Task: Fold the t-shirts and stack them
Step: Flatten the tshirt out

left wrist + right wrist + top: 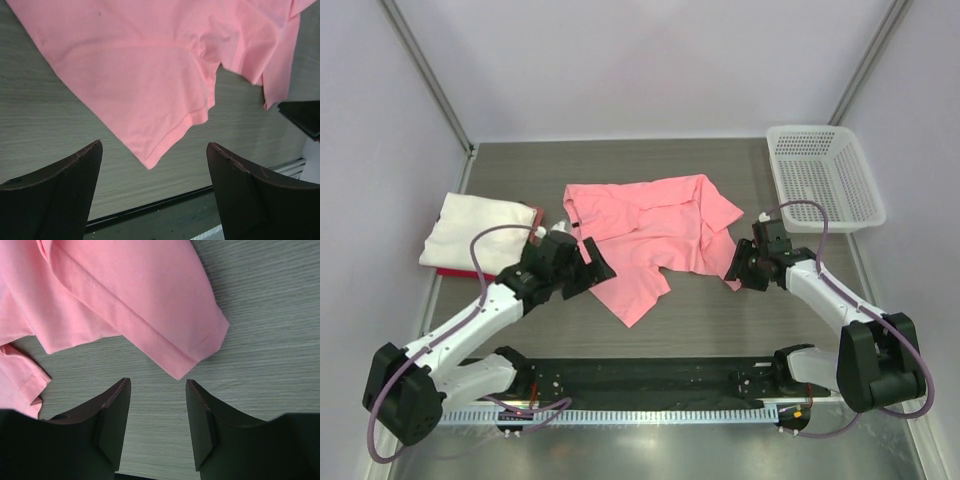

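On the tabletop point(700, 318) the rumpled pink t-shirt point(650, 235) awaits spreading; left pincer point(596, 264) and right pincer point(157, 384) (both agape, empty) should pinch its corners.

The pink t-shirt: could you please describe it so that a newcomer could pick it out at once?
On the grey table, look at the middle. The pink t-shirt lies there, rumpled and spread out. It alone is unfolded and pink: the white t-shirt at the left lies folded on a red one, and the basket stands far right.
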Robot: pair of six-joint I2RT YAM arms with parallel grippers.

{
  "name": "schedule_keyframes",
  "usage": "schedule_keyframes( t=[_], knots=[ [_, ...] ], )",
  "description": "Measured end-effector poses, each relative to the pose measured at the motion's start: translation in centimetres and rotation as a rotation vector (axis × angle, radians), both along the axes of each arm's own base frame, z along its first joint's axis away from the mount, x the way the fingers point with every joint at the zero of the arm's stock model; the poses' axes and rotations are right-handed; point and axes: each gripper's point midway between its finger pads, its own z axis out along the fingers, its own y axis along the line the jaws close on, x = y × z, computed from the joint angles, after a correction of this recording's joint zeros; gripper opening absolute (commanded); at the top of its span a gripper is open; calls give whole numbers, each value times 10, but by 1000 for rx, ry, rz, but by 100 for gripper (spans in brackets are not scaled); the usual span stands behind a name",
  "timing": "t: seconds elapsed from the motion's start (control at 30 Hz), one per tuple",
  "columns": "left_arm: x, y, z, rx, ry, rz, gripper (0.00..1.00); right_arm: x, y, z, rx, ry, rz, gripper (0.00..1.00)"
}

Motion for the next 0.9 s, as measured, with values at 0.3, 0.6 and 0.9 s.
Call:
schedule_keyframes(
  t=[0.3,0.6,0.9],
  knots=[
    [-76,-30,-55,66,124,-130,78,1,-4,-3,-16,-15,-24,54],
    [-88,-61,-88,208,188,-203,72,3,-6,3,-19,-51,-32,54],
    [-65,-94,-101,258,196,-236,16,3,-9,11,-18,-98,-50,54]
  ],
)
